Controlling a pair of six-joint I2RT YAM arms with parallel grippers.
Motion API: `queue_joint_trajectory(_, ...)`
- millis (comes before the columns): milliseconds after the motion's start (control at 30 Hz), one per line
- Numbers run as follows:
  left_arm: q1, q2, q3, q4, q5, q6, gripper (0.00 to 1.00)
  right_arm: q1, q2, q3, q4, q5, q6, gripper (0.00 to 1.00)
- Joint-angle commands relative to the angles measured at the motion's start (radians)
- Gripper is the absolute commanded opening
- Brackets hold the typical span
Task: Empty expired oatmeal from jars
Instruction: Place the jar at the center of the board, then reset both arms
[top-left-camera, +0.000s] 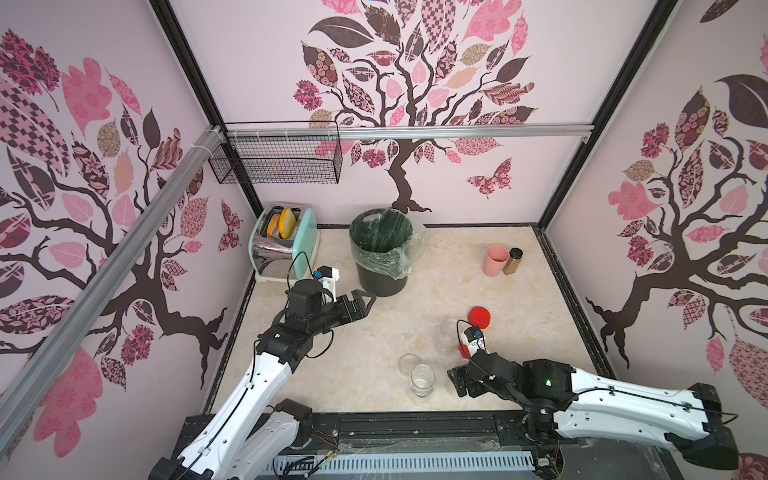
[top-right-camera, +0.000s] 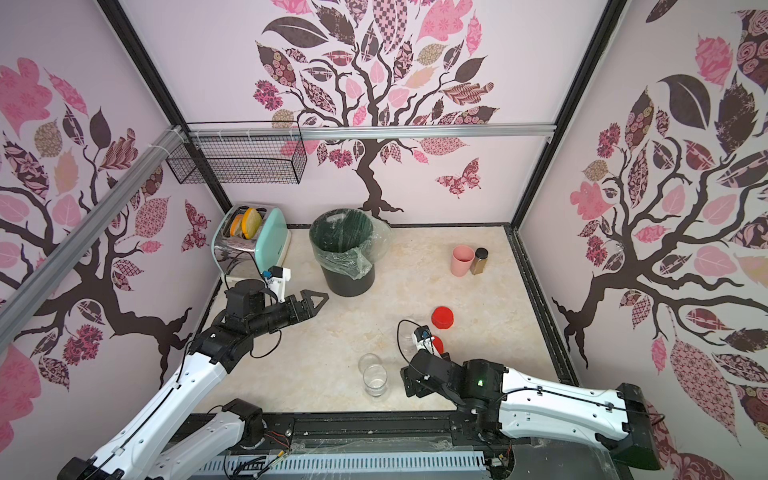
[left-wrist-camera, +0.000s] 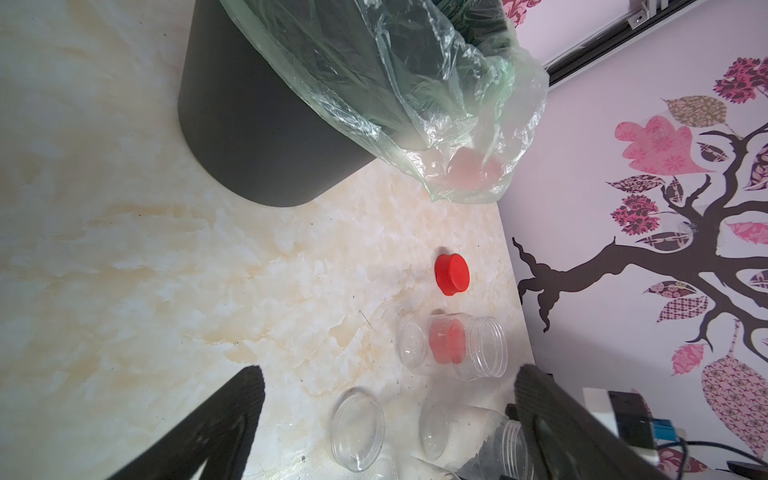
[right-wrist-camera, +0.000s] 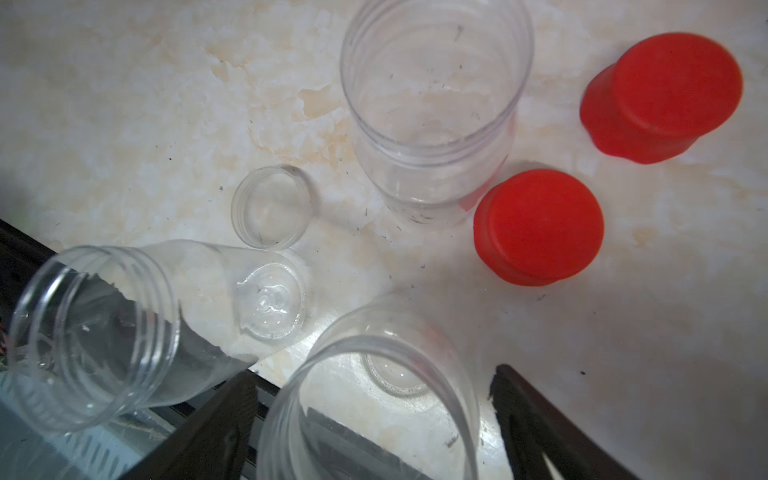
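Here, one clear jar (right-wrist-camera: 370, 415) stands within the spread right hand (right-wrist-camera: 372, 386).

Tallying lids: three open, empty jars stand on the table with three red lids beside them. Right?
Not quite. Only two red lids lie beside the jars; the third, a clear lid, shows in the right wrist view.

Clear jar (top-right-camera: 375, 380) upright; red lid (top-right-camera: 442, 318) apart

Three clear jars (right-wrist-camera: 436, 104) stand upright, open and empty, clustered on the table (right-wrist-camera: 124, 104), two red lids (right-wrist-camera: 540, 226) beside them
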Motion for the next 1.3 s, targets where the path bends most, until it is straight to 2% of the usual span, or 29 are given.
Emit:
queue_joint_trajectory(0, 0.004, -0.031, 0.005, -0.065, -0.134, 0.105, 0.98, 0.003, -0.065, 0.119, -0.087, 0.11, -0.071, 0.92)
queue_joint_trajectory(133, 0.005, -0.055, 0.015, -0.088, -0.301, 0.227, 0.98, -0.026, -0.163, 0.148, 0.031, 0.294, -0.28, 0.96)
queue_joint_trajectory(167, 0.005, -0.058, 0.011, -0.072, -0.333, 0.26, 0.98, -0.054, -0.177, 0.137, 0.093, 0.331, -0.353, 0.97)
queue_joint_trajectory(233, 0.005, -0.058, 0.004, -0.053, -0.477, 0.297, 0.98, -0.191, -0.195, 0.102, 0.259, 0.34, -0.51, 0.98)
queue_joint_trajectory(267, 0.007, -0.052, -0.004, -0.038, -0.534, 0.313, 0.98, -0.276, -0.2, 0.078, 0.345, 0.294, -0.558, 0.99)
queue_joint_trajectory(300, 0.019, -0.035, -0.024, -0.007, -0.571, 0.343, 0.98, -0.405, -0.198, 0.049, 0.44, 0.204, -0.591, 0.99)
queue_joint_trajectory(433, 0.081, 0.075, -0.038, 0.046, -0.611, 0.427, 0.94, -0.908, -0.075, -0.026, 0.682, -0.235, -0.564, 0.99)
queue_joint_trajectory(500, 0.129, 0.123, -0.038, 0.072, -0.611, 0.432, 0.93, -1.027, 0.012, -0.07, 0.811, -0.276, -0.58, 0.99)
queue_joint_trajectory(633, 0.173, 0.147, -0.145, 0.273, -0.702, 0.536, 0.93, -1.058, 0.132, -0.189, 1.137, -0.196, -0.709, 0.99)
queue_joint_trajectory(733, 0.195, 0.152, -0.3, 0.543, -0.69, 0.638, 0.92, -1.059, 0.236, -0.228, 1.295, -0.145, -0.796, 0.99)
queue_joint_trajectory(767, 0.209, 0.162, -0.358, 0.676, -0.664, 0.671, 0.92, -1.06, 0.28, -0.231, 1.327, -0.121, -0.814, 1.0)
queue_joint_trajectory(800, 0.231, 0.179, -0.392, 0.732, -0.609, 0.694, 0.91, -1.068, 0.318, -0.233, 1.357, -0.115, -0.831, 0.99)
queue_joint_trajectory(867, 0.288, 0.253, -0.389, 0.784, -0.537, 0.669, 0.88, -1.075, 0.379, -0.243, 1.414, -0.114, -0.852, 0.99)
queue_joint_trajectory(1067, 0.329, 0.424, -0.364, 0.96, -0.527, 0.644, 0.86, -1.097, 0.538, -0.31, 1.637, -0.121, -0.87, 0.99)
queue_joint_trajectory(1200, 0.334, 0.498, -0.352, 1.071, -0.609, 0.601, 0.85, -1.114, 0.547, -0.292, 1.618, -0.141, -0.87, 0.99)
queue_joint_trajectory(1267, 0.343, 0.532, -0.357, 1.124, -0.595, 0.575, 0.85, -1.114, 0.527, -0.295, 1.584, -0.17, -0.859, 0.99)
